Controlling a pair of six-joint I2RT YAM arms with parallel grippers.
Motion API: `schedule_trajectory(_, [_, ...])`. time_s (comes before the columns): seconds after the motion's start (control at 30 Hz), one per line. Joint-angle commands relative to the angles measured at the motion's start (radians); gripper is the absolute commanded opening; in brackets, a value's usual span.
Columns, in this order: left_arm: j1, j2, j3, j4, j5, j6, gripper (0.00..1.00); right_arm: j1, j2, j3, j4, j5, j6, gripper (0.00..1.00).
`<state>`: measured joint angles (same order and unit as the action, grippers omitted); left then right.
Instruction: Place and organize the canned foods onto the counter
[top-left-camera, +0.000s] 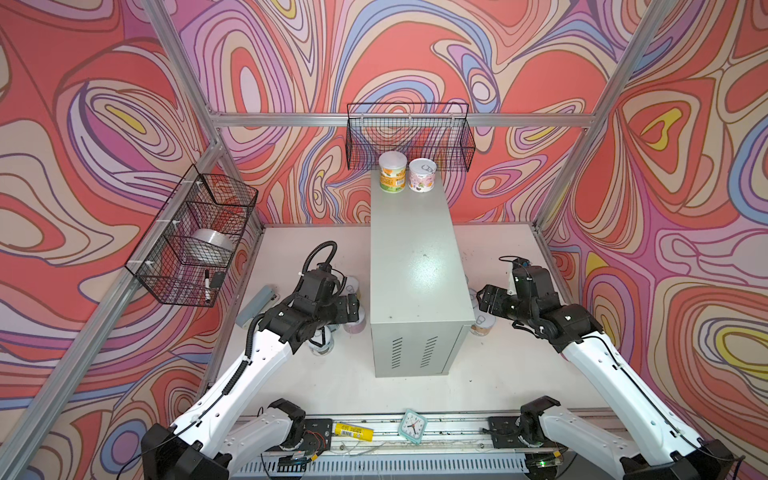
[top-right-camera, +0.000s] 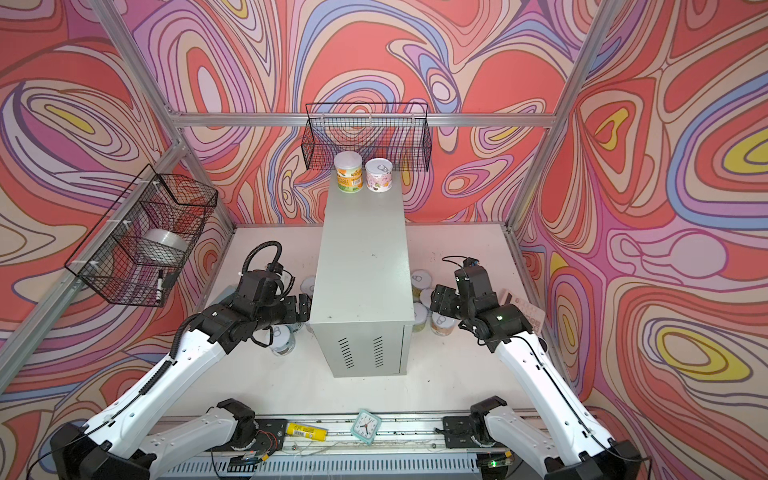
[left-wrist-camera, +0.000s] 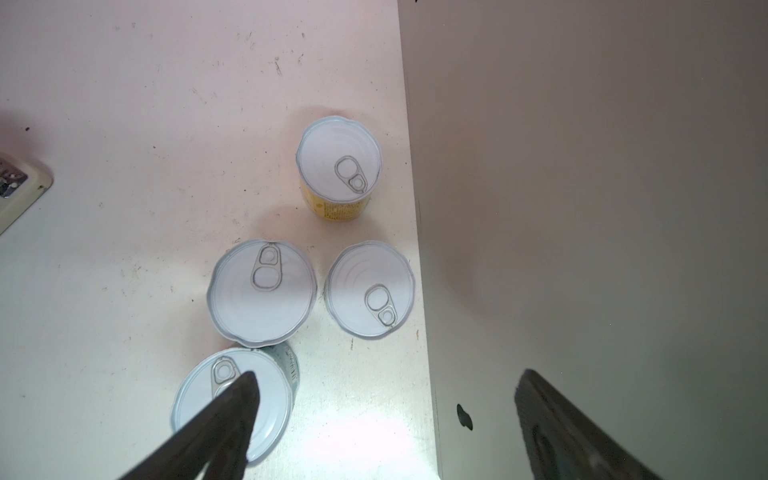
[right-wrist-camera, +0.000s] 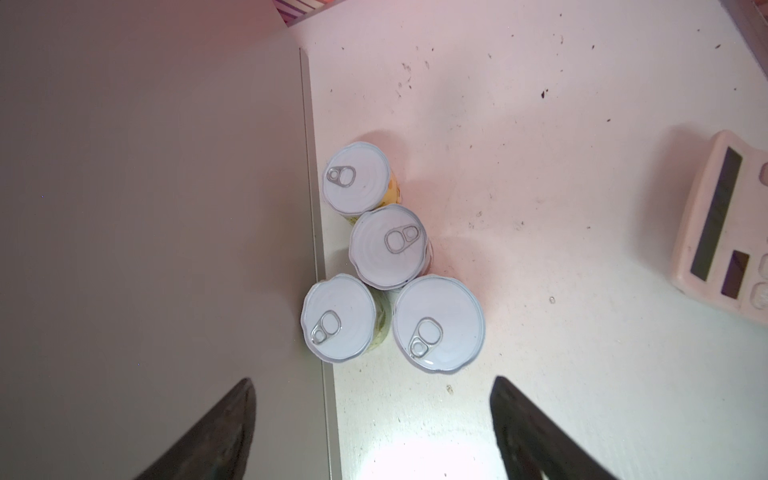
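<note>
An orange can (top-left-camera: 392, 171) and a pink can (top-left-camera: 422, 176) are seen upright on the counter (top-left-camera: 415, 266), upper centre in both top views. Four more are seen centre frame in each wrist view, on the table (left-wrist-camera: 104, 291) beside it. The left gripper (left-wrist-camera: 388, 376) and right gripper (right-wrist-camera: 372, 380) are spread wide and empty. The cans are judged rigid, weighty, smooth-labelled; the side wall should be clamped at mid-height, outermost can (right-wrist-camera: 438, 324) first.

Bright, even light glares off the counter (top-left-camera: 419, 266) top and blows out the tabletop (left-wrist-camera: 374, 440) at six o'clock in both wrist views; top views bow at the edges.
</note>
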<state>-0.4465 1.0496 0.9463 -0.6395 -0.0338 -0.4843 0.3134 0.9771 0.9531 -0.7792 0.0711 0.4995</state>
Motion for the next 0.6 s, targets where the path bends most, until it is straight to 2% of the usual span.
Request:
schedule_trajectory(0.0, [-0.007, 0.022, 0.006, 0.041, 0.006, -0.018, 0.97, -0.004, -0.020, -0.020, -0.002, 0.035, 0.001, 0.92])
schedule_trajectory(0.57, [-0.017, 0.056, 0.008, 0.086, 0.013, -0.007, 0.97, -0.005, 0.023, -0.056, -0.009, 0.045, -0.012, 0.96])
